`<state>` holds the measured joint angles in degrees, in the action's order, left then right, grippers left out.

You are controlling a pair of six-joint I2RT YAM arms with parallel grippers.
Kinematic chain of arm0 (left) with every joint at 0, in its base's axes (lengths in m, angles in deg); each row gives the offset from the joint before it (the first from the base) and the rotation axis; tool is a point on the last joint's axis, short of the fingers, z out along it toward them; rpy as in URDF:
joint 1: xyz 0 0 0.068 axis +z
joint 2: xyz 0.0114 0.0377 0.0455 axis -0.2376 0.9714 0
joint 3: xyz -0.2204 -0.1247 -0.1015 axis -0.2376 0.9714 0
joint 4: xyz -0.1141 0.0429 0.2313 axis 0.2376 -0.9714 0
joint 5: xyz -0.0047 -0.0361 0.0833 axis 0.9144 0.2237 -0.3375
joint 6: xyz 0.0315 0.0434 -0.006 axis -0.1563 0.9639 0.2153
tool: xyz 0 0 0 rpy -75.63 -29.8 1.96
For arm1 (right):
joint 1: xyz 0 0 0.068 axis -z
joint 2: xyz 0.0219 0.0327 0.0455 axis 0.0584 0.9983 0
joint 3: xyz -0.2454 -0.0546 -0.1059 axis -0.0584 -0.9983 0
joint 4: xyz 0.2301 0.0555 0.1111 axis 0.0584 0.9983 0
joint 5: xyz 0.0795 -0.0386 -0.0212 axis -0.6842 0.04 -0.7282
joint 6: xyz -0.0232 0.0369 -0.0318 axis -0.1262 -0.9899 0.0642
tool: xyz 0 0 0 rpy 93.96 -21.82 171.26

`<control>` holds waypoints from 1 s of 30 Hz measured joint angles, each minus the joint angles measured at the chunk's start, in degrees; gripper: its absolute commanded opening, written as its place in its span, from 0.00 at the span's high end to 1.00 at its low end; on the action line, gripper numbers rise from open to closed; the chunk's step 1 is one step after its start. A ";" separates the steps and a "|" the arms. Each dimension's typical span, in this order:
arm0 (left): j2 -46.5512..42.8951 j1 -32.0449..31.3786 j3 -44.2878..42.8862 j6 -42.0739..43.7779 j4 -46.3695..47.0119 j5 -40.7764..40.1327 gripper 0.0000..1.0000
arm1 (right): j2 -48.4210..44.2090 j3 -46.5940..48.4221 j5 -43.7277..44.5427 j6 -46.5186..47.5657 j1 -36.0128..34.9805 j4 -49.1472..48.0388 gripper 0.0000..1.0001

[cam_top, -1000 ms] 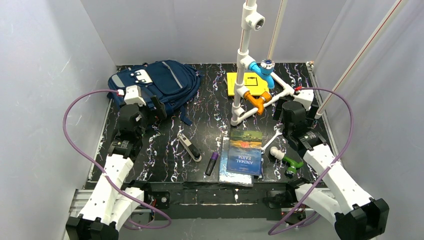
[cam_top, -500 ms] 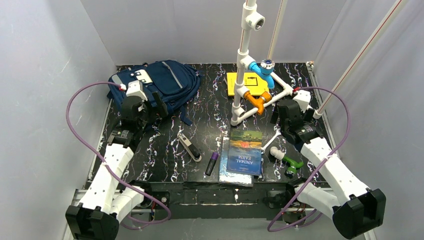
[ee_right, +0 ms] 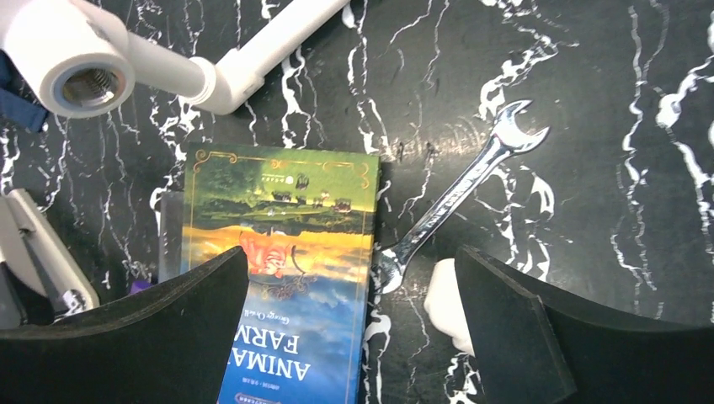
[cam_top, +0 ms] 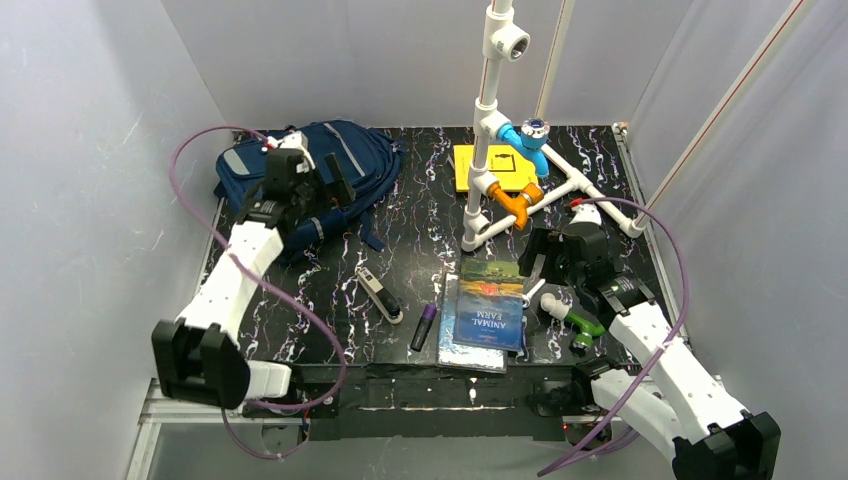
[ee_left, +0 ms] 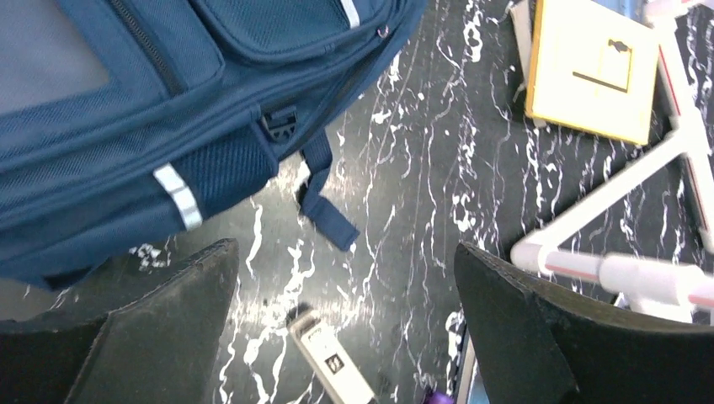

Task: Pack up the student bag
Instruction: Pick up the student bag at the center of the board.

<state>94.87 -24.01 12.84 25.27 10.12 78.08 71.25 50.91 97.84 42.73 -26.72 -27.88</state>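
Black marbled worktop [cam_top: 420, 235] carries the student bag [cam_top: 352, 160] at its far left, seemingly zipped; your left fingers [ee_left: 160, 332] hang spread and empty over its near edge, where the loose strap [ee_left: 324, 210] could snag; your right fingers [ee_right: 518, 332], spread above the book [ee_right: 282, 278], might catch the wrench [ee_right: 455, 202] alongside.

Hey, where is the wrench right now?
Right wrist view: the wrench lies flat on the table, on its right side, diagonal, its lower end beside the right edge of the Animal Farm book.
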 measured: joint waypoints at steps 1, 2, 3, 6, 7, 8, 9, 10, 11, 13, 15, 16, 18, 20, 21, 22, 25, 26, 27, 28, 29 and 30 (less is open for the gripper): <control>2.38 -0.20 -1.42 -0.70 -0.02 -0.11 0.01 | -0.17 -0.35 -0.92 -0.50 0.00 0.04 0.00; 4.87 -0.46 -2.86 -1.16 -0.02 -0.61 0.01 | -0.42 -0.76 -1.66 -0.90 0.00 -0.02 0.00; 7.69 -0.87 -4.55 -1.55 -0.11 -1.53 0.01 | -0.72 -1.11 -2.16 -1.14 0.00 0.02 0.00; 15.67 -3.45 -10.01 -1.03 -0.50 -6.05 0.01 | -1.73 -1.66 -3.39 -2.03 0.00 0.74 0.00; 18.01 -4.39 -11.72 -0.50 -0.46 -7.48 0.01 | -2.12 -1.70 -3.72 -2.36 0.00 0.94 0.00; 21.29 -5.57 -14.58 0.22 -1.16 -9.42 0.01 | -2.49 -1.73 -4.02 -2.56 0.00 0.98 0.00; 23.61 -6.19 -16.59 0.81 -1.38 -10.62 0.01 | -2.93 -1.73 -4.48 -2.80 0.00 1.05 0.00; 26.91 -7.06 -19.96 1.55 -2.23 -12.07 0.00 | -3.34 -1.75 -4.92 -3.08 0.00 1.11 0.00; 29.44 -7.61 -22.36 2.16 -2.38 -13.05 0.01 | -3.74 -1.84 -5.44 -3.41 0.00 1.11 0.00; 34.82 -8.39 -27.82 3.87 -2.64 -15.56 0.01 | -4.46 -2.14 -6.88 -3.89 0.00 1.40 0.00; 39.39 -8.76 -32.28 5.60 -3.15 -18.34 0.04 | -5.07 -2.78 -8.48 -4.24 0.00 1.38 0.00; 41.72 -8.92 -34.60 6.60 -3.41 -19.76 0.04 | -5.29 -3.08 -9.14 -4.28 0.00 1.53 0.00; 46.25 -9.18 -39.08 8.68 -4.02 -22.14 0.09 | -5.66 -3.76 -10.95 -4.28 0.00 1.95 0.00; 50.56 -9.46 -43.32 10.60 -4.24 -24.35 0.11 | -5.99 -4.13 -12.83 -4.13 0.00 2.54 0.00; 52.70 -9.64 -45.31 11.80 -4.24 -25.55 0.12 | -6.12 -4.22 -13.75 -3.98 0.00 2.60 0.00; 54.69 -9.84 -46.99 13.16 -4.31 -26.62 0.13 | -6.23 -4.24 -14.58 -3.78 0.00 2.60 0.00; 59.80 -10.71 -51.58 16.57 -4.63 -29.29 0.17 | -6.47 -4.24 -16.87 -3.06 0.00 2.60 0.00; 61.48 -11.10 -53.09 17.81 -4.72 -30.38 0.18 | -6.47 -4.24 -17.73 -2.67 0.00 2.60 0.00; 62.62 -11.43 -54.01 18.67 -4.63 -31.30 0.20 | -6.43 -4.24 -18.49 -2.34 0.00 2.60 0.00; 63.49 -11.63 -54.64 19.56 -4.72 -32.28 0.24 | -6.34 -4.24 -19.39 -2.10 0.00 2.60 0.00; 63.91 -11.78 -54.82 20.04 -4.61 -32.70 0.29 | -6.27 -4.28 -20.02 -1.90 0.00 2.58 0.00; 64.30 -12.02 -55.25 20.61 -4.63 -33.46 0.34 | -6.14 -4.31 -20.96 -1.57 0.00 2.60 0.00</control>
<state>159.17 -36.03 -42.42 45.88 5.49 44.61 65.11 46.61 76.88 41.16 -26.72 -25.28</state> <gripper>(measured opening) 0.781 0.997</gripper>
